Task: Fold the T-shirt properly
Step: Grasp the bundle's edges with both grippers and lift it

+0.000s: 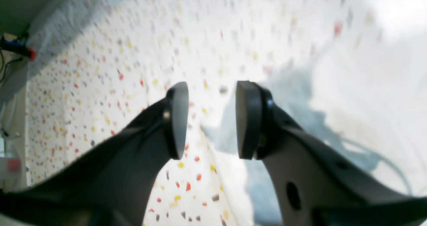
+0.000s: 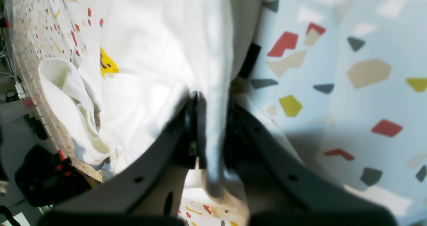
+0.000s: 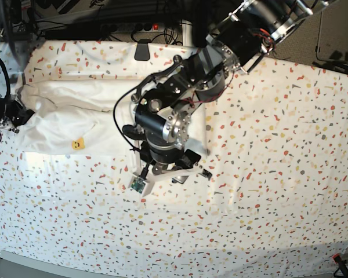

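Observation:
The white T-shirt (image 3: 93, 110) lies spread over the table's left half, a small yellow smiley print (image 3: 76, 143) near its front edge. In the right wrist view my right gripper (image 2: 210, 119) is shut on a fold of the T-shirt (image 2: 150, 35), low over the tablecloth, with the smiley (image 2: 106, 64) and a bunched sleeve (image 2: 66, 85) to its left. My left gripper (image 1: 211, 119) hangs open with nothing between its pads, above the edge where the T-shirt (image 1: 367, 85) meets the tablecloth. In the base view the left gripper (image 3: 191, 171) sits at the shirt's front right corner.
The speckled tablecloth (image 3: 267, 174) covers the whole table. Cables and a power strip (image 3: 139, 26) run along the far edge, with a black object (image 3: 142, 51) just in front. Dark gear (image 3: 0, 110) sits at the left edge, and a red clamp (image 3: 336, 258) at the front right.

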Available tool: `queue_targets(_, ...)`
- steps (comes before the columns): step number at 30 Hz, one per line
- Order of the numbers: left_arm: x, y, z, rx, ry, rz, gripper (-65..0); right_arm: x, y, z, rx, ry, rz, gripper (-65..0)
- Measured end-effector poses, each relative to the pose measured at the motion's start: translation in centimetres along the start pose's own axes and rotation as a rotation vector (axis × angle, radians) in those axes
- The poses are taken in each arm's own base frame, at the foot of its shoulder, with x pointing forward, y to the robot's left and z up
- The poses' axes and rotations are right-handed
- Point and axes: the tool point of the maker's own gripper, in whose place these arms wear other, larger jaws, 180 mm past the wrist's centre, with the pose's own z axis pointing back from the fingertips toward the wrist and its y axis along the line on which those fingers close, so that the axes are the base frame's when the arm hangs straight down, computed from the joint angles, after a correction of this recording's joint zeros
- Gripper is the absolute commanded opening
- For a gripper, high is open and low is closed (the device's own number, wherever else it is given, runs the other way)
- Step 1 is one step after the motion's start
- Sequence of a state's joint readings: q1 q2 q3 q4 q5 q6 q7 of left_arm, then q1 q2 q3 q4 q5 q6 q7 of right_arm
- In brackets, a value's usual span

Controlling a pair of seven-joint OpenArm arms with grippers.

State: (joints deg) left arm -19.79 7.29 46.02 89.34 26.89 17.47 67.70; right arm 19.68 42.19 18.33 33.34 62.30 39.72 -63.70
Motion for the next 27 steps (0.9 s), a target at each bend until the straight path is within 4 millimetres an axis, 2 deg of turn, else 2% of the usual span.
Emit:
queue_targets(2,-1.0,0.2,-0.3,-0.003,0.014,-0.007,-41.8,0.1,0.1,0.0,0.002,-0.002,0.000,-65.0)
queue_targets(4,-3.1,0.3,-0.7,-0.014,0.051,-0.025,-41.8,-0.1,0.4,0.0,0.021,0.008,-0.007,-65.0)
queue_targets(8,-6.9,0.7,-0.9,-0.006,0.123,-0.064,-41.8,-0.4,3.0,0.2,0.151,0.036,-0.031,-65.0)
queue_targets(11,-7.7,1.2,-0.9,0.027,0.129,-0.089,-41.8,-0.1,5.0,0.8,0.221,0.053,0.001,-65.0)
queue_targets(16,-10.4,-0.6,-0.3,-0.021,0.155,-0.090,-41.8,0.7,7.5,1.6,0.295,0.048,0.066,-65.0)
queue_targets(19,-10.9,-1.6,0.1,-0.043,0.141,-0.092,-41.8,1.3,8.5,1.8,0.299,0.038,0.116,-65.0)
queue_targets(22,-10.7,-1.4,0.0,-0.029,0.124,-0.103,-41.8,1.9,9.9,2.0,0.312,0.022,0.173,-65.0)
queue_targets(27,-11.2,1.2,0.2,0.104,0.159,-0.181,-41.8,1.9,12.5,1.4,0.352,0.016,0.247,-65.0)
